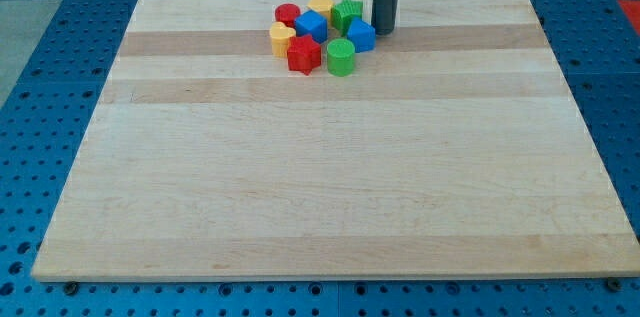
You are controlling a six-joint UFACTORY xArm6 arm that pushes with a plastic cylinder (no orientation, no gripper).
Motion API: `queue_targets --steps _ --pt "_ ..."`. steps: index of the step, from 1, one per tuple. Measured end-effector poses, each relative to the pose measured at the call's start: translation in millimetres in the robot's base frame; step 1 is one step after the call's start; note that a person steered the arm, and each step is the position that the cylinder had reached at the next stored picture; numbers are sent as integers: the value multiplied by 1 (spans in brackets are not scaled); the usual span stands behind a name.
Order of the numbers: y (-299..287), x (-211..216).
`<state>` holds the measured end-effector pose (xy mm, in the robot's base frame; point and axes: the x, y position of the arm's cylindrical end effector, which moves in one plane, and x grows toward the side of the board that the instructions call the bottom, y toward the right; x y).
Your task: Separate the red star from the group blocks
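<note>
A tight group of blocks sits near the view's top, middle of the wooden board (330,157). The red star (303,54) lies at the group's lower left edge, a small gap from a green cylinder (340,57) on its right and touching a yellow block (282,37) above left. Behind are a red cylinder (288,15), a blue block (312,26), a yellow block (321,7), a green star (347,13) and a blue block (361,35). My tip (382,31) stands at the group's right side, just right of the right-hand blue block, far from the red star.
The board lies on a blue perforated table (60,37) that surrounds it on all sides. The group is close to the board's top edge.
</note>
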<state>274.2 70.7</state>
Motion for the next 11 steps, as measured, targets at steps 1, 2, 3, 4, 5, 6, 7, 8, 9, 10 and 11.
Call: queue_targets --steps 1,2,3,4,5,6,7,8,9,10,11 --pt "0 0" --pt "-6 -44" --pt "-12 -61" --pt "-30 -61" --pt "-56 -61" --pt "-83 -61" --pt "-103 -61" --pt "-103 -34" --pt "-103 30" --pt "-99 100" --pt "-99 79"
